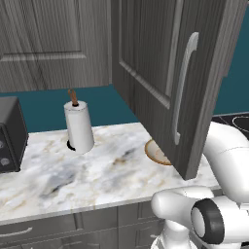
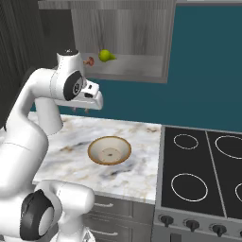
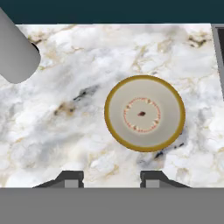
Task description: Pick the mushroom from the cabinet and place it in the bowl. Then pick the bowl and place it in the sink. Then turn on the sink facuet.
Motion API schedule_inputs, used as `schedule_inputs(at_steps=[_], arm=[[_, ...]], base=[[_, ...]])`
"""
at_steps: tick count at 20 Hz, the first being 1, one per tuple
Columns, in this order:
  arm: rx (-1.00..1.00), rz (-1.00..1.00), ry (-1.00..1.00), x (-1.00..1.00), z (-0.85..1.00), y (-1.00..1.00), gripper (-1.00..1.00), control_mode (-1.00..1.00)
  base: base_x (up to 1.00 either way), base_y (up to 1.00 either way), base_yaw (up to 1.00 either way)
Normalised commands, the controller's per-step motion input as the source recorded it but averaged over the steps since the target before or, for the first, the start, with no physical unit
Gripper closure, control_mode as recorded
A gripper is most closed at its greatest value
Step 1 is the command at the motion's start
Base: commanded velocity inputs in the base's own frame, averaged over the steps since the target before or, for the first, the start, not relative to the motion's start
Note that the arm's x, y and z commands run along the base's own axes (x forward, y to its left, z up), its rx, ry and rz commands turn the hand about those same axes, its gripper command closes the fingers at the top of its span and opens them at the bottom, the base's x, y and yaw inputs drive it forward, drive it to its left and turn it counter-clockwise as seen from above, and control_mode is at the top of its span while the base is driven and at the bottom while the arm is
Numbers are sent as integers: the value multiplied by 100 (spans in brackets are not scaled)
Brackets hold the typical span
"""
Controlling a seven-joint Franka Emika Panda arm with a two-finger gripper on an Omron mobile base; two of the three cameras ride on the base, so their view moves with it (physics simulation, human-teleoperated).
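Note:
The dark grey cabinet (image 2: 124, 28) stands with its door (image 1: 146, 58) swung out. On its shelf sits the tiny mushroom (image 2: 89, 60), beside a green pear (image 2: 106, 56). The tan-rimmed bowl (image 2: 109, 150) rests on the marble counter with nothing in it, and the door partly hides the bowl (image 1: 155, 151) in the left base view. My gripper (image 2: 81, 110) hangs open over the counter, below the shelf and up-left of the bowl, pointing down. In the hand view the bowl (image 3: 144, 113) lies ahead of the spread fingertips (image 3: 72, 178), with nothing between them. The sink and faucet are out of view.
A paper towel roll (image 1: 79, 126) stands upright at the back of the counter (image 1: 73, 175). A dark appliance (image 1: 9, 133) sits at the left end. A black stovetop (image 2: 203, 170) adjoins the counter on the right. The door's curved silver handle (image 1: 184, 82) juts away from the arm.

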Motion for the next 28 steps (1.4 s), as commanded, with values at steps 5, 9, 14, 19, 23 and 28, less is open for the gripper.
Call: schedule_inputs(at_steps=[5,9,14,19,23,28], arm=[[-2,0,-8,-22,3,0,-100,-100],[-5,2,-31,-40,30,1,-100,-100],[0,1,-21,-11,57,0,-100,-100],[7,-1,-1,18,93,0,-100,-100],[13,-4,0,37,88,-1,-100,-100],[4,-1,3,82,27,14,-100,-100]], base=[[0,0,0],[0,0,0],[0,0,0],[0,0,0],[0,0,0],[0,0,0]])
